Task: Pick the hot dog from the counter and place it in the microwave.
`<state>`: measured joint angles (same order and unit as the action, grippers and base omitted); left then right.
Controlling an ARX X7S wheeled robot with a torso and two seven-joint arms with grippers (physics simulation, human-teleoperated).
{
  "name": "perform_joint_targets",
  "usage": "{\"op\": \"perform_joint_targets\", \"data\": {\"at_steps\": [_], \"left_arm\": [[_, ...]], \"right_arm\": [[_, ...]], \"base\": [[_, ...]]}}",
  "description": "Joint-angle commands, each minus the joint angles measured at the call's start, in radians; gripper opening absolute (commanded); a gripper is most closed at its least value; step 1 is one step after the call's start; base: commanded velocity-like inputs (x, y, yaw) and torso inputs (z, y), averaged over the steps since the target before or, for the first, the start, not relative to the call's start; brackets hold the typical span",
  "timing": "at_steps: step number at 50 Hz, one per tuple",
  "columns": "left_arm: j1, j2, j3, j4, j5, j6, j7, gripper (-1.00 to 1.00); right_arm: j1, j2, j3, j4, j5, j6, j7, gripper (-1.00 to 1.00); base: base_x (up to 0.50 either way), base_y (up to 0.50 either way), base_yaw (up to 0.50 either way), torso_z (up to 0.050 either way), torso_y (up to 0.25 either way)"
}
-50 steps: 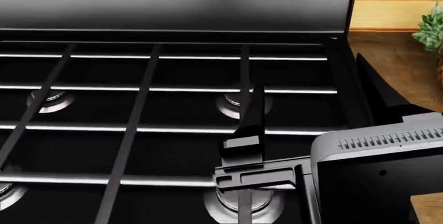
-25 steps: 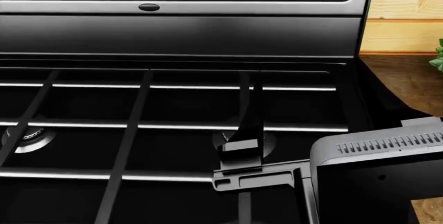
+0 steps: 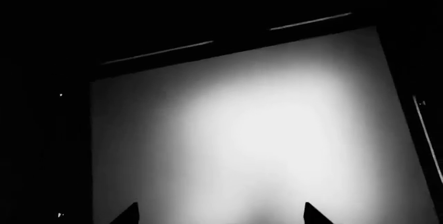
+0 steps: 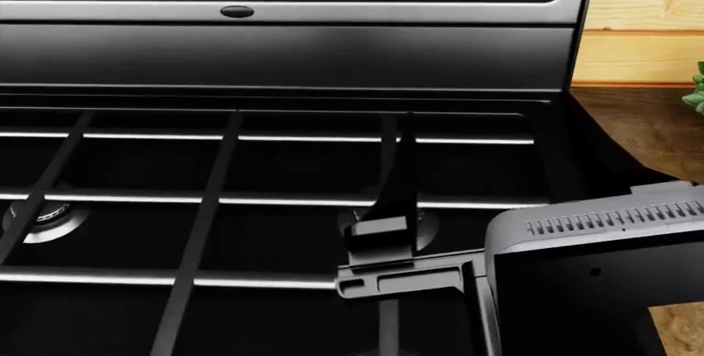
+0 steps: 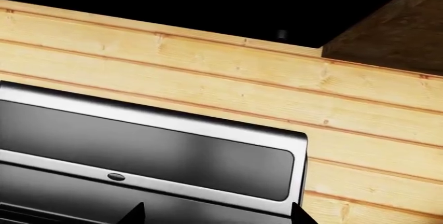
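The hot dog and the microwave are both out of view. A strip of the brown wood counter (image 4: 651,129) shows to the right of the stove. My right gripper (image 5: 218,214) is open with nothing between its tips. It hovers over the stove and faces the stove's back panel and the wall. One of its dark fingers (image 4: 396,187) rises above the grates in the head view, beside the grey arm housing (image 4: 599,241). My left gripper (image 3: 220,216) is open too, its two tips wide apart over a pale grey surface.
The black gas stove (image 4: 220,199) with long grates and a burner (image 4: 44,216) fills most of the head view. Its back panel with silver trim (image 5: 159,151) stands against a pale plank wall (image 5: 291,84). A green plant (image 4: 696,92) peeks in at the right edge.
The head view has tilted up, so the stove's back panel sits lower in the picture than a second ago. In the last half second the right arm housing has risen slightly.
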<state>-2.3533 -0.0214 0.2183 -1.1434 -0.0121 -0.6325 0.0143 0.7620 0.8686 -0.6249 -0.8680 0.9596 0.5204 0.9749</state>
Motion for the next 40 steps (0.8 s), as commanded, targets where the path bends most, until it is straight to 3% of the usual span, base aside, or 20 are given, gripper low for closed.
{"op": "perform_joint_targets", "data": {"at_steps": [1,5,14,16,21,24,26,40], "left_arm": [[0.042,-0.059,-0.195,0.350,0.150,-0.200,0.157,1.00],[0.187,-0.084,-0.168,0.813,0.167,-0.471,0.229,1.00],[0.339,-0.150,-0.156,1.377,0.195,-0.879,0.301,1.00],[0.361,-0.145,-0.145,1.460,0.261,-0.938,0.365,1.00],[0.407,-0.002,-0.084,1.490,1.003,-0.937,1.081,1.00],[0.446,0.021,-0.070,1.509,1.453,-0.938,1.409,1.00],[0.457,0.021,-0.069,1.516,1.587,-0.938,1.555,1.00],[0.636,0.021,-0.118,1.641,1.556,-0.938,1.556,1.00]], "right_arm": [[0.014,-0.021,-0.017,0.017,-0.020,0.012,-0.010,1.00],[0.015,-0.019,-0.015,0.017,-0.020,0.006,-0.015,1.00],[0.017,-0.013,-0.012,0.012,-0.015,0.008,-0.016,1.00],[0.017,-0.015,-0.014,0.013,-0.018,0.009,-0.016,1.00],[0.013,-0.020,-0.019,0.019,-0.028,0.005,-0.020,1.00],[0.012,-0.021,-0.021,0.020,-0.030,0.005,-0.021,1.00],[0.012,-0.022,-0.022,0.021,-0.031,0.005,-0.020,1.00],[-0.004,-0.025,-0.031,0.017,-0.038,0.005,-0.014,1.00]], "base": [[0.00,0.00,0.00,0.000,0.000],[0.00,0.00,0.00,0.000,0.000],[0.00,0.00,0.00,0.000,0.000],[0.00,0.00,0.00,0.000,0.000],[0.00,0.00,0.00,0.000,0.000],[0.00,0.00,0.00,0.000,0.000],[0.00,0.00,0.00,0.000,0.000],[0.00,0.00,0.00,0.000,0.000]]}}
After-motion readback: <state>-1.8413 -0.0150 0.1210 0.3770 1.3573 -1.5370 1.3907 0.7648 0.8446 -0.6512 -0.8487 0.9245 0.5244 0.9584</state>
